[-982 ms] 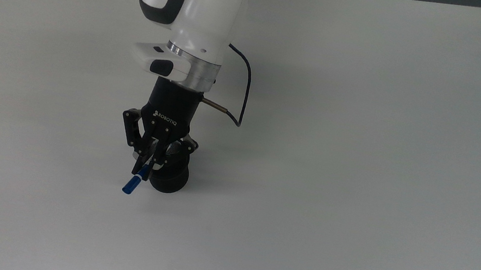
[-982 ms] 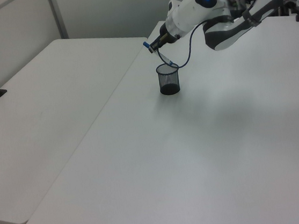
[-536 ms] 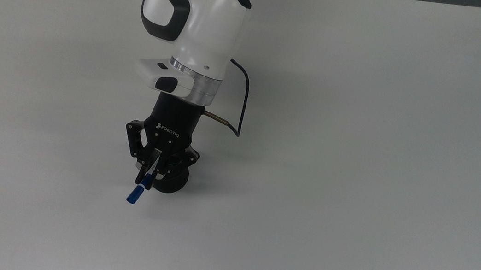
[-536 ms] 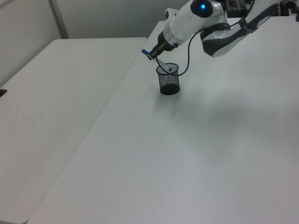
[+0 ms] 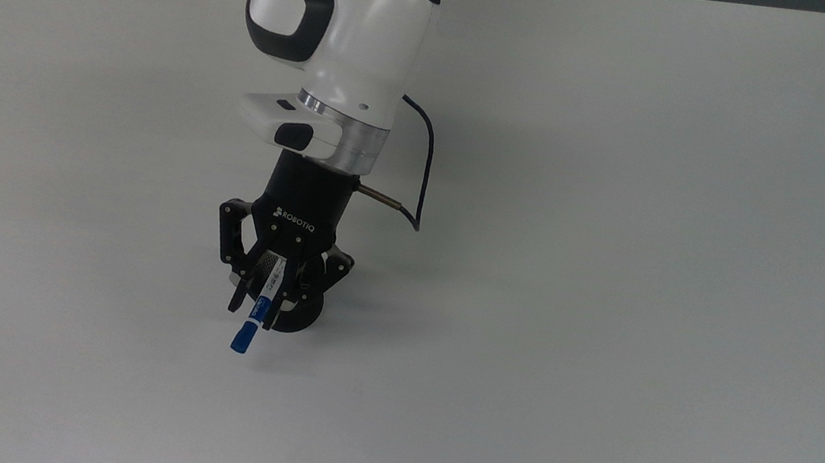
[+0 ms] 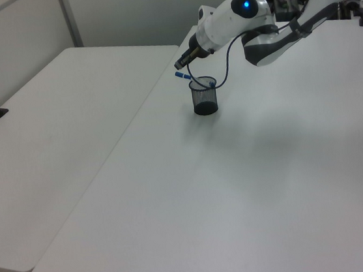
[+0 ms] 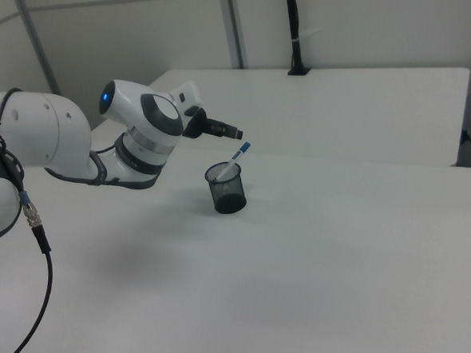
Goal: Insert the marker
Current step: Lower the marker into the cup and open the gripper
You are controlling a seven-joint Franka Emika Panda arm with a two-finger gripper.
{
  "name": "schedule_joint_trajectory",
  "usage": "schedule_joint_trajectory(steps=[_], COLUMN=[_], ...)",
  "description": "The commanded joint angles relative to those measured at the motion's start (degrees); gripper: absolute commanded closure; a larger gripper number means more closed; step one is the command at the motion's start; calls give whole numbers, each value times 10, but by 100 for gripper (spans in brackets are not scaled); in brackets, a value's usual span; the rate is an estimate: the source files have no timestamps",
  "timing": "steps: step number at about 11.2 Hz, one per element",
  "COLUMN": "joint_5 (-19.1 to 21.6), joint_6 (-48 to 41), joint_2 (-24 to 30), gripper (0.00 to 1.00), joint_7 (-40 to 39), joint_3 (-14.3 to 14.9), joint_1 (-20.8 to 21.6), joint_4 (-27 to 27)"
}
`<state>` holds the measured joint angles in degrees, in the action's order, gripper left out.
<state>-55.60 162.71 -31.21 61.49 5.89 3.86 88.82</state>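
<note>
Gripper above the black mesh cup on the white table, fingers slightly parted, nothing pinched.

From the top view: marker framed between the two black fingers, blue cap toward the top view's bottom edge, as if in the grip; cup mostly hidden under the gripper.

From the right view: clear gap between gripper and marker. Marker's lower end inside the cup, barrel tilted, resting against the rim, blue cap up and toward the right view's right.

From the left view: gripper just above the marker's blue end, which pokes out past the cup rim toward the left view's left.
</note>
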Motion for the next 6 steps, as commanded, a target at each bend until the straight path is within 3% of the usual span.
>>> schedule_joint_trajectory(steps=[1,3,5,6], joint_5=[-8,-6,32,62], joint_6=[9,9,4,2], joint_2=[25,31,47,55], gripper=[60,57,45,34], joint_7=[19,18,14,13], joint_3=[-7,-7,-7,-8], joint_1=[2,1,0,1], joint_4=[18,17,18,21])
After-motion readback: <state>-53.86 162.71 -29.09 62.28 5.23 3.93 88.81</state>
